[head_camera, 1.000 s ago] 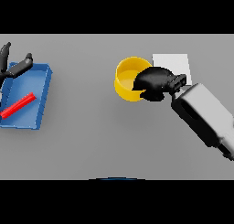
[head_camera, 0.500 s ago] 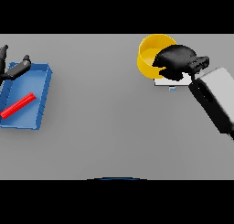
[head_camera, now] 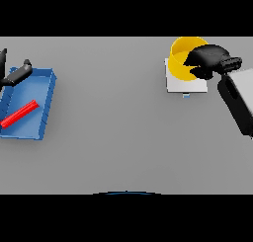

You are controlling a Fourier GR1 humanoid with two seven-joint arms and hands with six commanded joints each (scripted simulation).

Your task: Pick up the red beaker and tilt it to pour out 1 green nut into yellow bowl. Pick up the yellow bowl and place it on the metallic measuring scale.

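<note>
- The grey bench (head_camera: 118,137) fills my view from side to side and carries everything else here.
- My right arm comes in from the right edge as a white and grey forearm, slanting up toward the far right part of the bench.
- The blue tray (head_camera: 42,120) lies at the left edge of the bench, well apart from the things on the right.
- The metallic measuring scale (head_camera: 185,84) sits flat at the far right, a pale square plate with a small blue tab at its near edge.
- The yellow bowl (head_camera: 182,59) is over the far part of the scale, upright with its mouth open toward me; I cannot tell whether its base touches the plate.
- My right hand (head_camera: 210,57) is clamped on the bowl's right rim, its fingers curled around the wall.
- My left hand (head_camera: 15,74) shows at the far left, at the tray's far corner, fingers relaxed and spread, holding nothing.
- The red beaker (head_camera: 19,113) lies on its side inside the tray, slanting across its floor.
</note>
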